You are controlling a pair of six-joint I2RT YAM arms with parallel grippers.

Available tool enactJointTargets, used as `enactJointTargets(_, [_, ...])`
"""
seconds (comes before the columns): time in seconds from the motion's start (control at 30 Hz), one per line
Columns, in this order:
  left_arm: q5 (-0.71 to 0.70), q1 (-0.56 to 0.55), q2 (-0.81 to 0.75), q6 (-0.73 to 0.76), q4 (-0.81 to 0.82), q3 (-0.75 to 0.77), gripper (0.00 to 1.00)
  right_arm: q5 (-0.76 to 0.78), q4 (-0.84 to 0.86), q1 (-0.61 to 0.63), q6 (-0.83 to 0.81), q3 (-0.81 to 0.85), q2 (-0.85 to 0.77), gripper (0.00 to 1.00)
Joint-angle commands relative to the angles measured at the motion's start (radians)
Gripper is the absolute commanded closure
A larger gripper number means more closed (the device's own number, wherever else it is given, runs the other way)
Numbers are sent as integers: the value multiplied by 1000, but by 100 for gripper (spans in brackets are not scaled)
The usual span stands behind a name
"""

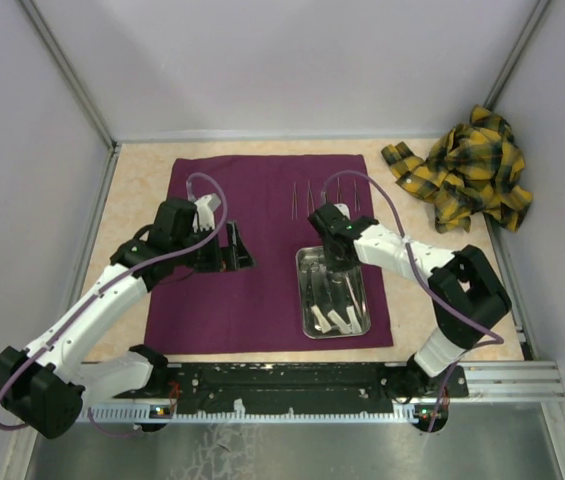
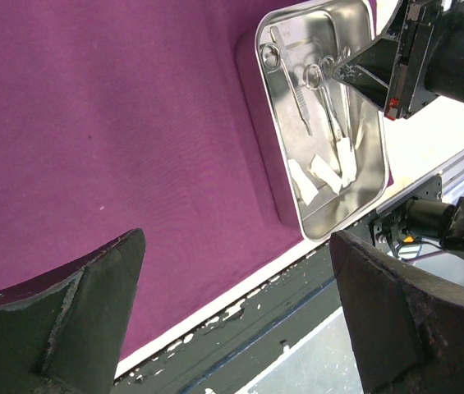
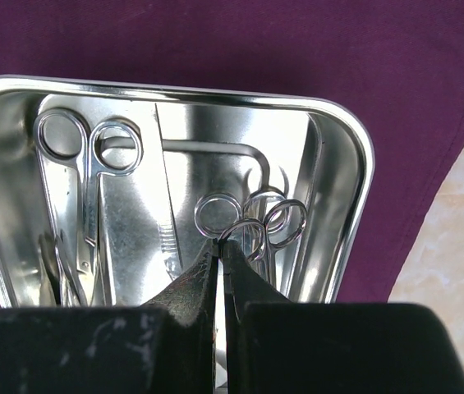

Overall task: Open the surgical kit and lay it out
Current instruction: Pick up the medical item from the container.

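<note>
The dark purple cloth wrap (image 1: 252, 290) lies spread flat on the table. The shiny steel tray (image 1: 305, 322) stands on its right front part and also shows in the left wrist view (image 2: 274, 98) and the right wrist view (image 3: 365, 164). It holds scissors (image 3: 92, 152), other thin metal tools and small white pieces (image 2: 323, 171). My right gripper (image 1: 335, 266) reaches into the tray, jaws shut on a ring handle of a pair of scissors (image 3: 256, 231). My left gripper (image 1: 236, 250) is open and empty over the cloth's left half. Several thin instruments (image 1: 312, 194) lie in a row on the cloth's far edge.
A crumpled yellow-and-black plaid cloth (image 1: 467, 170) lies at the back right. White walls close in the table on three sides. The metal rail (image 1: 292, 385) with the arm bases runs along the near edge.
</note>
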Motion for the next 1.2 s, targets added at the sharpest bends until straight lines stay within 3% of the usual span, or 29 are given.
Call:
enactJointTargets(0.0, [-17,-3,-13,9,-12,48,0,-20,0,-8,-14,35,-57,100])
enactJointTargets(1.17, [-65,-3,-43,17,-92,104,0,-103,-73,-35,-66,184,-130,100])
